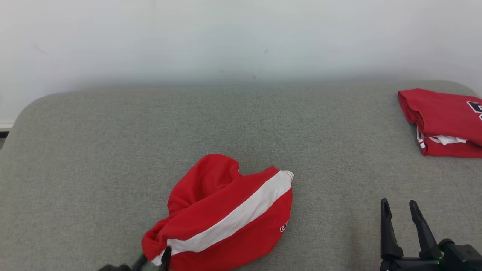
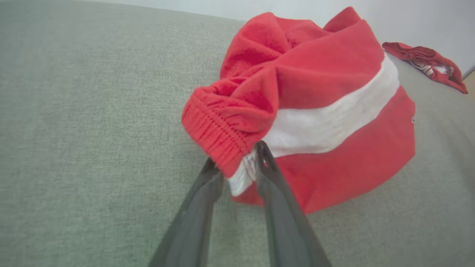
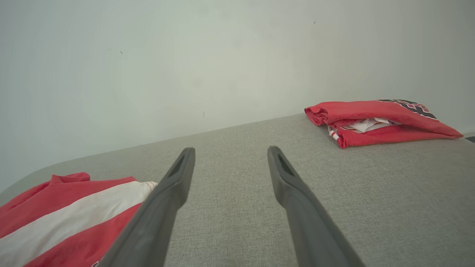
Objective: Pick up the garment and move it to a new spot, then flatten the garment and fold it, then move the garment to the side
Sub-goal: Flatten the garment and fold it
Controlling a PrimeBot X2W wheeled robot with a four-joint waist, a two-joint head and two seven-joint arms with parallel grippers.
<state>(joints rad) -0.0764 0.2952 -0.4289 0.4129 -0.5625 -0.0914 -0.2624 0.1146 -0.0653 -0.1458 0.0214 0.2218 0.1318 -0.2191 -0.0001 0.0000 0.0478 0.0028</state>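
Our left gripper [image 2: 236,155] opens to let go of the red garment [image 1: 226,210] by its elastic edge. Our right gripper [image 1: 398,202] hovers spread above the grey surface [image 1: 94,169], well apart from it.

The left gripper [image 1: 154,258] is nearly all cut off by the head view's bottom edge, as is the near edge of the red garment [image 1: 226,210]; its small white logo [image 1: 284,227] is too small to read. At far right, a folded red shirt [image 1: 442,120] runs past the frame, its dark lettering [image 1: 475,108] clipped.
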